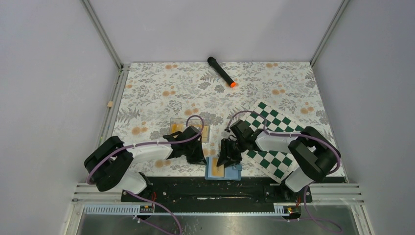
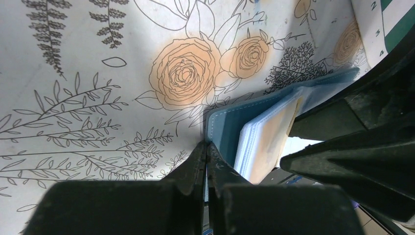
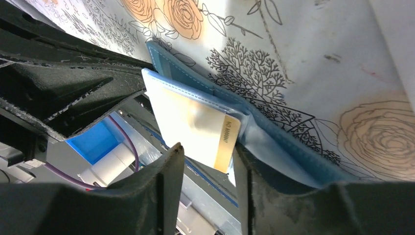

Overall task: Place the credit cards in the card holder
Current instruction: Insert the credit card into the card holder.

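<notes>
Card holder (image 1: 211, 175) lies open at the near edge of the bench (image 1: 156, 88), about mid-width, its near part reaching past the edge over the black rail (image 1: 186, 188). Both grippers are on it, left from the left side and right from the right. Left gripper (image 2: 206, 147): fingers fully closed, tips meeting at the left corner of the holder's blue cover and touching it. Cannot tell whether any cover material is nipped between them or whether they only press on it. Right gripper (image 3: 208, 149): fingers stand partly apart, roughly half spread, with a gap showing on both sides of the near end of one credit card (image 3: 215, 137). No firm clamp on the card is visible. That card is orange-yellow and sits mostly inside one of the clear sleeves (image 2: 257, 139), with a pale lettered strip at its exposed near end. The sleeves fan up slightly from the blue cover. Clear tray (image 1: 188, 122) sits just behind the left gripper, toward the bench centre, with other credit cards (image 1: 176, 128) showing orange in it. Chessboard (image 1: 274, 134) lies tilted along the right side, under the right arm. Black microphone (image 1: 220, 71) with an orange tip lies near the far edge, well apart from everything else.
</notes>
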`<action>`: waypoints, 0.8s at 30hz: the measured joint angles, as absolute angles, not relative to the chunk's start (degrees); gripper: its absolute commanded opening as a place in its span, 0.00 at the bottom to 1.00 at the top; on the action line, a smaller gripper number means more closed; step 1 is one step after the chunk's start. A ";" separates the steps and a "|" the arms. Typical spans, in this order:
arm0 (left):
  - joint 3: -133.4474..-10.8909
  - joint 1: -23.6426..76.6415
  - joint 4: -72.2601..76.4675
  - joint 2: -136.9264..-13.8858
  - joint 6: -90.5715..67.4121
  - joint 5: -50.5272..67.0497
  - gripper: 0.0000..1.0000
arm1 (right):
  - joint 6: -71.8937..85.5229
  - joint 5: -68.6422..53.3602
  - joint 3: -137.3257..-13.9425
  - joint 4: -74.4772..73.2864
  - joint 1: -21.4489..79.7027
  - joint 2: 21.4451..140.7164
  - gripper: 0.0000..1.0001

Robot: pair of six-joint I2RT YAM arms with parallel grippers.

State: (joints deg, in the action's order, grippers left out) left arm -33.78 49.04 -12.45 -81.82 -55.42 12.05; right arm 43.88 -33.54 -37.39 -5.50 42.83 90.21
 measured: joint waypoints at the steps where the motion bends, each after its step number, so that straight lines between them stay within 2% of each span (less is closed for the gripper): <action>1: -33.78 49.04 -12.47 -81.80 -55.44 12.05 0.00 | 44.27 -33.69 -37.39 -5.06 43.05 90.41 0.33; 5: -33.80 49.04 -12.49 -81.80 -55.44 12.05 0.00 | 46.46 -34.20 -37.41 -3.60 44.40 91.46 0.17; 8: -34.06 48.93 -13.06 -81.80 -55.33 11.86 0.00 | 47.94 -34.74 -37.41 -3.29 44.97 91.83 0.16; 12: -34.50 48.82 -14.35 -81.60 -55.13 11.09 0.00 | 48.90 -35.59 -38.24 -3.11 45.50 92.77 0.25; 17: -34.87 48.84 -18.63 -79.57 -54.17 8.14 0.14 | 46.94 -33.98 -41.25 -6.07 45.93 92.86 0.41; 21: -34.89 48.84 -24.40 -75.79 -53.15 5.15 0.23 | 43.18 -30.61 -43.18 -10.94 46.04 91.61 0.47; 24: -35.18 48.84 -27.07 -71.88 -52.69 3.79 0.27 | 40.25 -27.77 -43.46 -15.03 46.06 90.04 0.47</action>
